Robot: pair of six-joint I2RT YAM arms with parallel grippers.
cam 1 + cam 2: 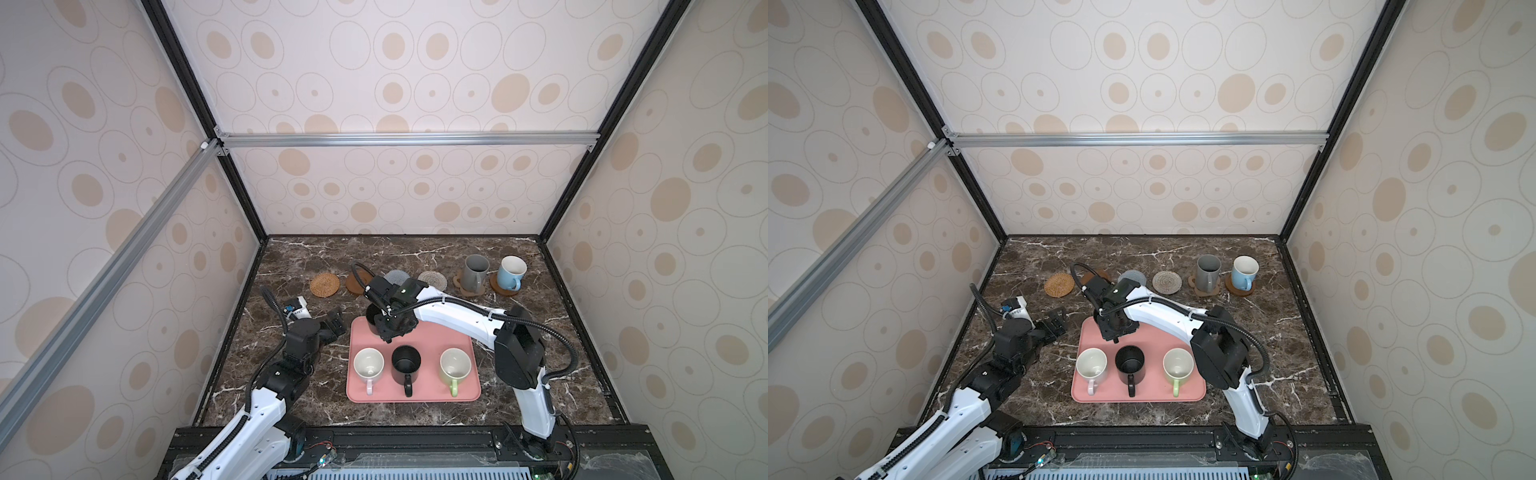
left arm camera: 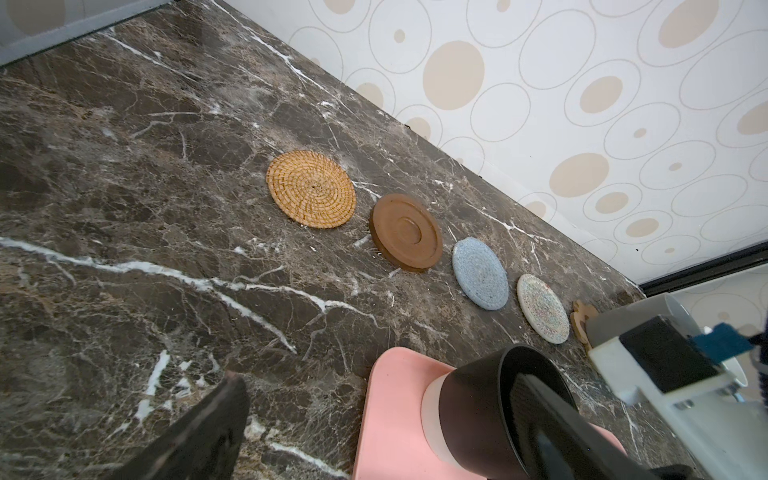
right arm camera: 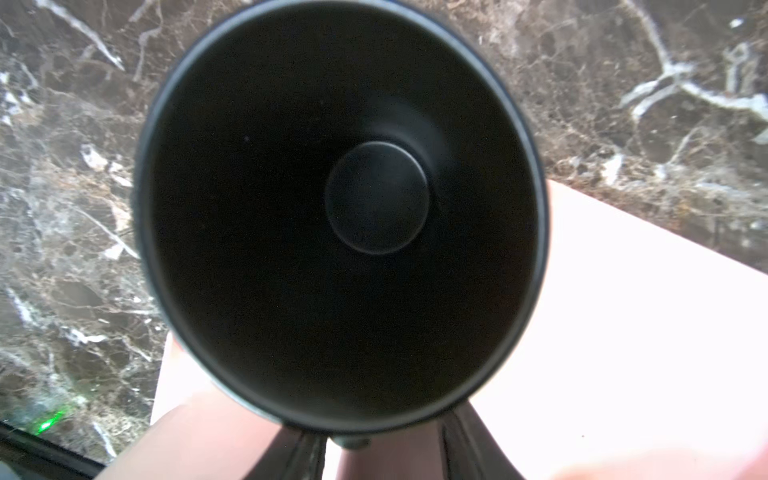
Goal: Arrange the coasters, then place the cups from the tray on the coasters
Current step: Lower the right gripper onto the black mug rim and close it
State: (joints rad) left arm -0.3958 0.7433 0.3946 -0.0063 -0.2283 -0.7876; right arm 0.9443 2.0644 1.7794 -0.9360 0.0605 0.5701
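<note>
Matte black handled mug (image 3: pixel 340 208) sits on upper-left corner of flat pink tray (image 1: pixel 432 338), centre of top view. Probably rigid, rather heavy, smooth and breakable, so best hold is at handle. Right gripper (image 3: pixel 386 453) straddles handle; clamped or not, cannot tell. Left gripper (image 1: pixel 336 323) spread wide, empty, over dark marble bench (image 1: pixel 415 253).

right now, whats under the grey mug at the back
The grey handled mug stands on a tan paw-shaped flat coaster. Only the coaster's lobed edge shows around the mug's base; its middle is covered by the mug.
</note>
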